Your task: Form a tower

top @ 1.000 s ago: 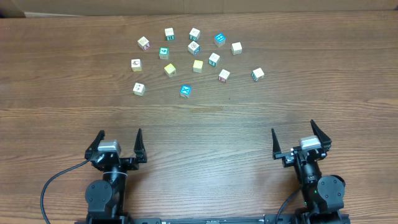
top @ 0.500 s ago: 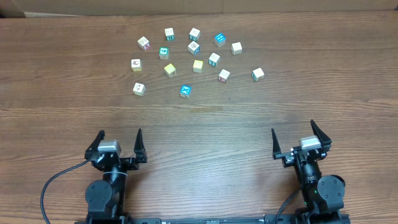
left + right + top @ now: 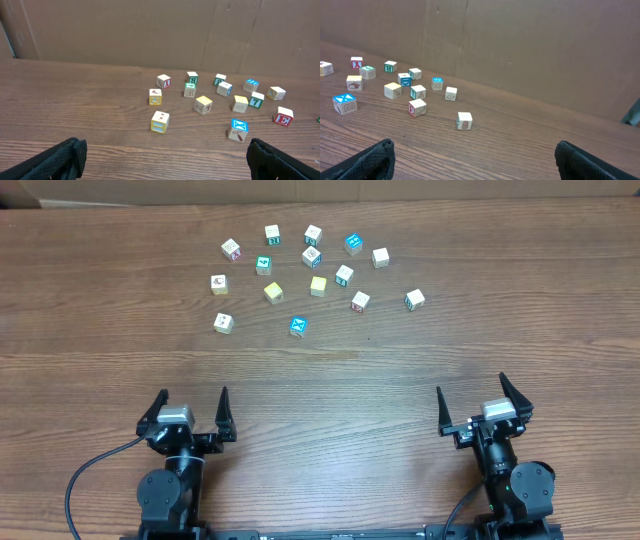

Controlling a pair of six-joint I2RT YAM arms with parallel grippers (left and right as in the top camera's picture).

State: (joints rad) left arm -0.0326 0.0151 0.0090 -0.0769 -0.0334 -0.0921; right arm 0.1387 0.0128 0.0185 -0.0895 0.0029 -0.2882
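Note:
No tower shows in any view. Several small wooden picture cubes [image 3: 310, 270] lie loose and single on the far half of the table, none stacked. The nearest to me are a blue-topped cube [image 3: 298, 326], a white one [image 3: 223, 322] and a white and green one [image 3: 414, 299]. My left gripper [image 3: 193, 393] rests open at the near left, well short of the cubes, with nothing between its fingers [image 3: 65, 157]. My right gripper [image 3: 470, 385] stands wide open at the near right, also with nothing in it. In the right wrist view a lone cube [image 3: 464, 120] sits ahead of the right gripper [image 3: 474, 150].
A brown cardboard wall [image 3: 150, 30] stands behind the cubes along the table's far edge. Bare wooden table [image 3: 330, 380] lies between the grippers and the cubes. A black cable [image 3: 85, 475] loops at the left arm's base.

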